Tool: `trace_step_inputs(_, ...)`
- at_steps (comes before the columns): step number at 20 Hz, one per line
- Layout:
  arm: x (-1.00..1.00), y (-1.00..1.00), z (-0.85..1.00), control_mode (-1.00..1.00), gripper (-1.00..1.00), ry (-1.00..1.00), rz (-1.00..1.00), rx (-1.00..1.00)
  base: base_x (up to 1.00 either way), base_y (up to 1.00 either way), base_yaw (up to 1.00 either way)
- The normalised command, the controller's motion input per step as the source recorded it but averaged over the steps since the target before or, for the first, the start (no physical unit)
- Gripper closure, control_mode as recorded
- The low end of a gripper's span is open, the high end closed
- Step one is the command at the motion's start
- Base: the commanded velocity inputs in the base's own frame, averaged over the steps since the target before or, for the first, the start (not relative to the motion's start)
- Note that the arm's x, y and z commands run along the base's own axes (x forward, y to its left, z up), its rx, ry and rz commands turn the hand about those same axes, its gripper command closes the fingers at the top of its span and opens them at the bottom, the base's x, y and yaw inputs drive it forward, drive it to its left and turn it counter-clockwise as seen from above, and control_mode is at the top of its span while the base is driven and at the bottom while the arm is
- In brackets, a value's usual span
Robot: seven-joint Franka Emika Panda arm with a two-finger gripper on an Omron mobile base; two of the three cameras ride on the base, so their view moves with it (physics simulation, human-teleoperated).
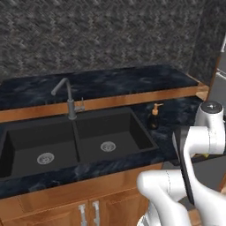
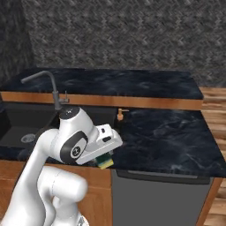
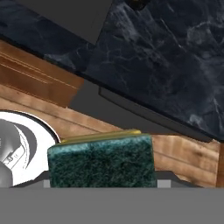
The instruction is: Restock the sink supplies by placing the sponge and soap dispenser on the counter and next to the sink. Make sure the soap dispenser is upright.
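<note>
My gripper [image 2: 105, 159] is shut on the sponge [image 2: 105, 162], a yellow block whose dark green scrub face [image 3: 100, 162] fills the lower hand view. It hangs at the front edge of the dark marbled counter [image 2: 167, 132], just right of the black double sink [image 2: 26, 120]. The soap dispenser [image 1: 153, 115], a dark bottle with an orange pump, stands upright on the counter [image 1: 178, 114] by the sink's [image 1: 142, 137] right rim. It also appears as the soap dispenser [image 2: 120, 114] beyond my hand. The sponge is between my fingertips in the hand view.
A grey gooseneck faucet [image 1: 68, 99] rises behind the sink divider. A raised back ledge with a wooden face [image 2: 132, 101] runs along the wall. A grey appliance front [image 2: 159, 198] sits under the counter to the right, with wooden cabinet doors [image 1: 53, 212] under the sink.
</note>
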Motion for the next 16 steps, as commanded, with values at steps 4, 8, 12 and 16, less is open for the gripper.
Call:
trace_step_inputs(4,0.00,0.00,0.00,1.00,1.00,0.00,0.00,0.00,0.53,-0.36,0.05)
trace_step_inputs(8,0.31,0.00,-0.01,-1.00,1.00,0.00,0.03,0.01,0.30,0.00,0.03)
trace_step_inputs(12,0.64,-0.02,-0.10,-1.00,1.00,0.01,0.16,0.06,0.00,0.00,0.00)
trace_step_inputs(16,0.55,0.00,-0.33,-1.00,1.00,0.01,0.26,0.05,0.00,0.00,0.00)
